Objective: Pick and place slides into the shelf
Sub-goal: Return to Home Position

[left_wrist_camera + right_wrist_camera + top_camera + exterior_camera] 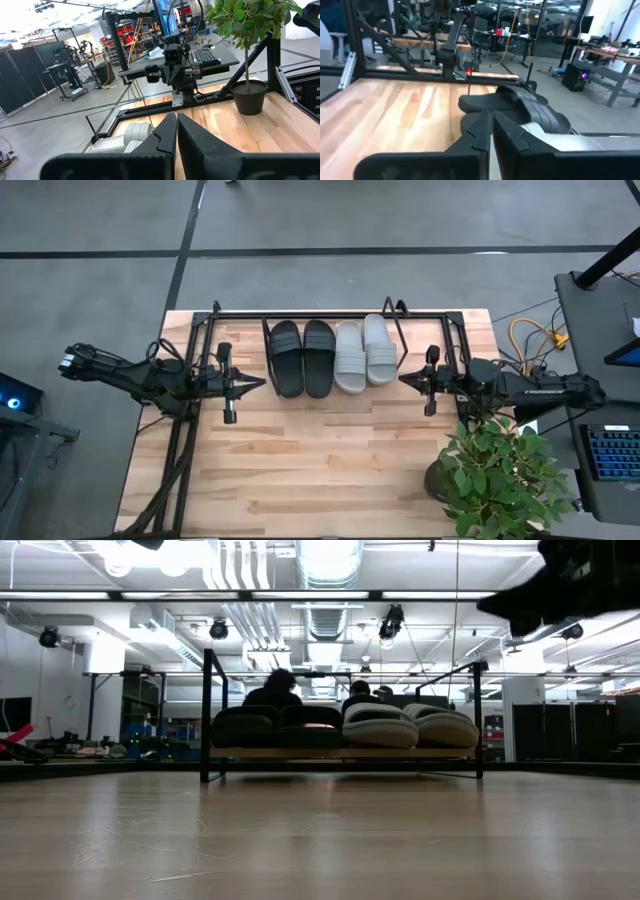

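Slides: two black slides [303, 357] and two light grey slides [365, 353] lie side by side in the shelf [330, 314], black on the left, grey on the right, neighbours touching or nearly so.
Shelf: along the far edge of the wooden table [320, 470].
Long axis: each slide runs near to far; the black pair's straps sit toward the far end, so the toes seem to point away and the heels toward the near side; the grey pair lies the other way round.
Handling: probably light, moulded foam, with a fairly stiff sole, a springy strap and a matte, unslippery surface; the strap arch or the sole edge by the heel looks the best hold.
Left gripper [255, 384]: fingers together, empty, near side of the shelf's left end.
Right gripper [405, 380]: fingers together, empty, near side of the shelf's right end.
Progress: placing looks done.
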Robot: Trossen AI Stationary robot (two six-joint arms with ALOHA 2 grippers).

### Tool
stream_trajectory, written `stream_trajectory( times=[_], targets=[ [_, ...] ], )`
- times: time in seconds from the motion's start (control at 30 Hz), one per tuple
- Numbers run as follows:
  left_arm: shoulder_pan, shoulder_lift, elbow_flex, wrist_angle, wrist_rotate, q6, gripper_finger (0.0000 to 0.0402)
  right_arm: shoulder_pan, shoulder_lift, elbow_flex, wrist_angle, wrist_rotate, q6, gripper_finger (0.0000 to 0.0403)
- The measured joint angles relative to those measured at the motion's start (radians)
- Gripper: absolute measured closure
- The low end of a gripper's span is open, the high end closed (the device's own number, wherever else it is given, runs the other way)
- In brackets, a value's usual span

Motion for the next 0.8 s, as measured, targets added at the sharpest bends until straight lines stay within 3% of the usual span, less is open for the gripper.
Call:
stream_trajectory(
  times=[0.27, 0.5, 0.8],
  targets=[
    [0.000, 0.000, 0.000, 0.001, 0.000, 0.000, 0.0402, -0.005, -0.100, -0.148, 0.170, -0.006, 0.031, 0.0394],
    [0.000, 0.000, 0.000, 0.000, 0.000, 0.000, 0.0402, -0.005, -0.213, -0.135, -0.034, 0.061, 0.032, 0.0394],
    [0.000, 0.000, 0.000, -0.001, 0.000, 0.000, 0.0402, -0.005, -0.286, -0.208, -0.058, 0.053, 0.070, 0.0394]
  ],
)
